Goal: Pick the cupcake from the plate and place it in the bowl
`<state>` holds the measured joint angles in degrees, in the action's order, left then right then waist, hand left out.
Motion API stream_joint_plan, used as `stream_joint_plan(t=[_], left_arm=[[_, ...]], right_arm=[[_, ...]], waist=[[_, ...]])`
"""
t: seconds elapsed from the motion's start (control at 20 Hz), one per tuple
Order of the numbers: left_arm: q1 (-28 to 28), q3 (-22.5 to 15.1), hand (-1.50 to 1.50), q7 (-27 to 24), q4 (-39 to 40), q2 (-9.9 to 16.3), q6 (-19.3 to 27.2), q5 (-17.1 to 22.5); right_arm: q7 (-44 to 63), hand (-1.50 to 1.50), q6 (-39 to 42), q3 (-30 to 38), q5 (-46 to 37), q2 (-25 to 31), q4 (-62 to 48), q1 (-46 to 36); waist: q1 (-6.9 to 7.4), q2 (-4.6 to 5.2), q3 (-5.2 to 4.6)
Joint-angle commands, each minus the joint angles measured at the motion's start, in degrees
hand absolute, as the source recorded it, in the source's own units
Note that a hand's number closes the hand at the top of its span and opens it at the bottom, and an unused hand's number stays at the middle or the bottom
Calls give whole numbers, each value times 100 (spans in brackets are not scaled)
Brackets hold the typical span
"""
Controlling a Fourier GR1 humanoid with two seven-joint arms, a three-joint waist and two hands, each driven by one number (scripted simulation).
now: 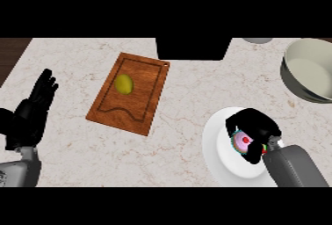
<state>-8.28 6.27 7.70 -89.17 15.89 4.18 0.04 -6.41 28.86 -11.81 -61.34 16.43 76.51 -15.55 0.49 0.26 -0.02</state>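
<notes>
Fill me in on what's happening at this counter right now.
The robot's right hand is curled round the cupcake, which sits over the white plate near the counter's front right. The grey bowl waits at the back right with nothing visible in it, so the cupcake has not been moved there yet. The left hand rests open at the left edge, fingers up. A wooden cutting board with a small yellow-green fruit lies in the middle.
</notes>
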Motion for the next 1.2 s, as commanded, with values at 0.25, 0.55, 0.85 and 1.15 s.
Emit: stream_joint_plan(t=[0.25,0.55,0.85,1.15], left_arm=[[-158,-66,0,72,-45,7,-68,13],[-74,-111,0,134,-225,-56,-28,-17],[54,60,0,-40,-18,66,-153,44],[-78,85,0,164,-75,-30,-69,15]], right_arm=[[3532,150,-1094,2317,-228,-681,-1088,-1717],[4773,150,-1937,2159,-1128,-645,-1344,-3005],[5191,150,-2848,2335,-1593,-234,-1322,-3865],[5248,150,-3106,2612,-1436,48,-1550,-4174]], waist=[[257,76,6],[203,-9,2],[119,0,0],[14,-22,3]])
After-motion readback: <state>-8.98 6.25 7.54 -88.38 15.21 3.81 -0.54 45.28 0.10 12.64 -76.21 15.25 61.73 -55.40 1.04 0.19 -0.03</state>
